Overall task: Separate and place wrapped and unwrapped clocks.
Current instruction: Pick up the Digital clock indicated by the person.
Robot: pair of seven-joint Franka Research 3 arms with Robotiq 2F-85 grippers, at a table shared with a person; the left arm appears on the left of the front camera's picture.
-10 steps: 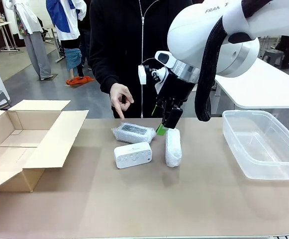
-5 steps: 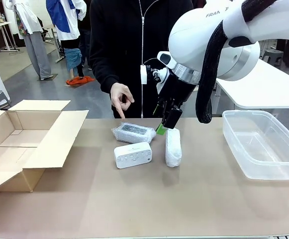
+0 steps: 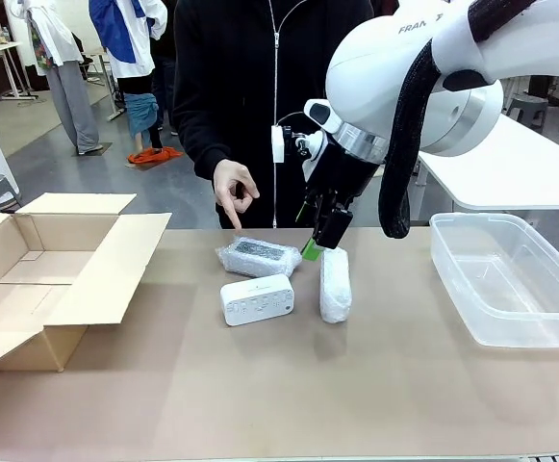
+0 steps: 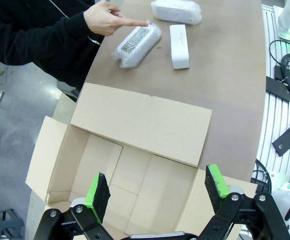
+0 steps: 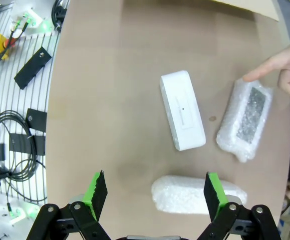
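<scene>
Three clocks lie mid-table. One wrapped clock (image 3: 258,256) (image 5: 245,120) shows a dark face through its wrap, and a person's hand (image 3: 233,192) (image 4: 110,20) points a finger at it. The bare white unwrapped clock (image 3: 257,299) (image 5: 182,110) lies in front of it. A second wrapped clock (image 3: 335,285) (image 5: 197,195) lies to its right. My right gripper (image 3: 319,241) (image 5: 154,190) hangs open well above the table, holding nothing. My left gripper (image 4: 157,187) is open and empty above the cardboard box (image 4: 135,165).
The open cardboard box (image 3: 38,279) sits at the table's left with its flaps spread. A clear plastic bin (image 3: 505,279) stands at the right. The person stands at the far edge behind the clocks. Cables and black parts lie off the table (image 5: 15,125).
My right arm has edged slightly to the right and then held still. The clocks and the pointing hand have not moved.
</scene>
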